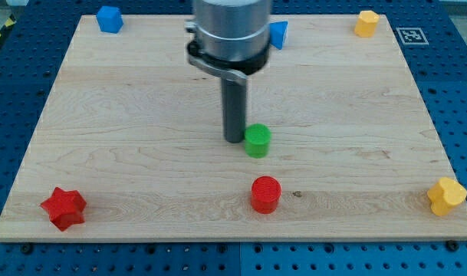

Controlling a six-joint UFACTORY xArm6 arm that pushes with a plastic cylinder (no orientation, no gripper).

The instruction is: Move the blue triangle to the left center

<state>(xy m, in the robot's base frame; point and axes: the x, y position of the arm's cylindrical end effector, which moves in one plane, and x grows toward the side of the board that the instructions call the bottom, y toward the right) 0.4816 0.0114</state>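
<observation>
The blue triangle (277, 34) lies near the view's top, just right of centre, partly hidden behind the arm's grey body. My tip (234, 140) rests on the board near the middle, well below the blue triangle. It stands right beside the left edge of a green cylinder (257, 141), touching or nearly touching it. A second blue block (109, 18), a cube, lies at the top left corner.
A red cylinder (265, 194) lies below the green one. A red star (64, 207) sits at the bottom left corner. A yellow block (366, 23) is at the top right, another yellow block (446, 196) at the bottom right. The wooden board (141, 115) lies on a blue perforated base.
</observation>
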